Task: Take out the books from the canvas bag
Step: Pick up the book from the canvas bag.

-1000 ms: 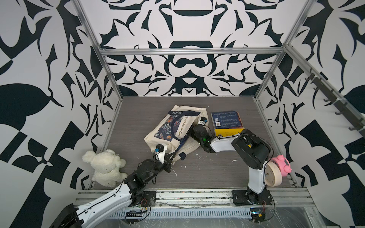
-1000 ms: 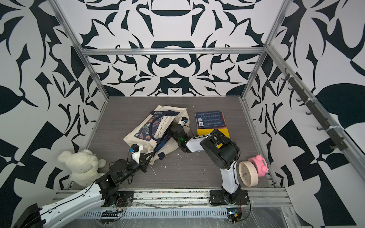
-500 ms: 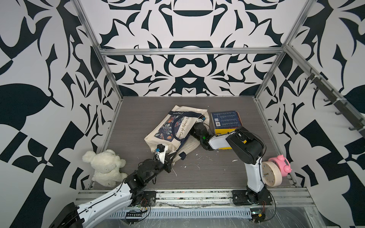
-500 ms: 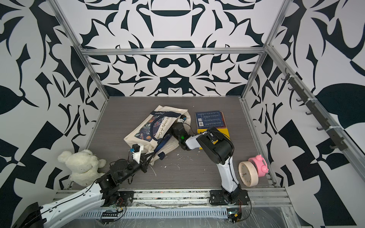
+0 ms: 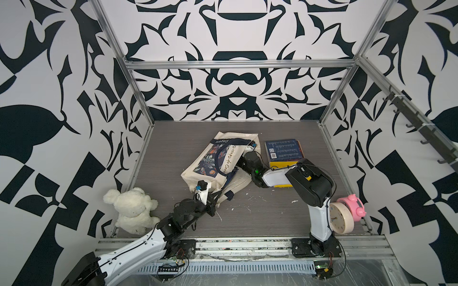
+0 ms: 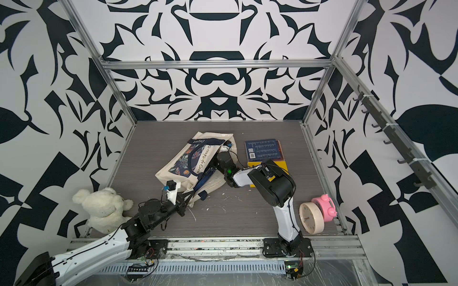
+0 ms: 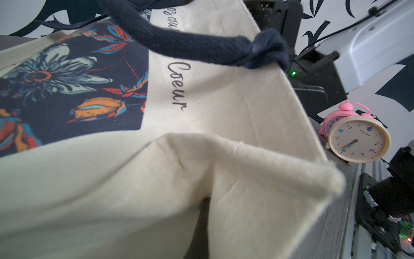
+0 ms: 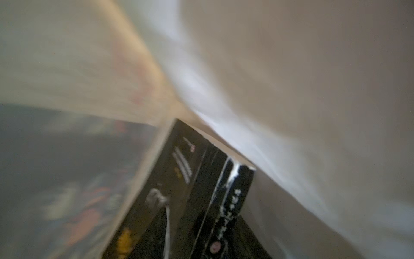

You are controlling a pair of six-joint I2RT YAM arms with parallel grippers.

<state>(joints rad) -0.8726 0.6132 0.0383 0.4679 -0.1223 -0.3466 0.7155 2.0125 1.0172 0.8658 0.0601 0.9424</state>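
The canvas bag (image 5: 213, 161) lay on its side mid-surface (image 5: 267, 220). The left pincer (image 5: 213, 196) was clamped shut on the bag's near hem. The right arm (image 5: 275, 177) reached into the mouth, and cloth hid the right pincer, so I could not tell its opening. Inside the bag, a black book (image 8: 190, 190) showed, blurred. Two books (image 5: 283, 149) lay stacked just beside the bag, partly under that arm. A plush bear (image 5: 131, 210) sat near the left arm, and a cream clock (image 5: 340, 218) and a pink clock (image 5: 355, 204) stood at the right edge.
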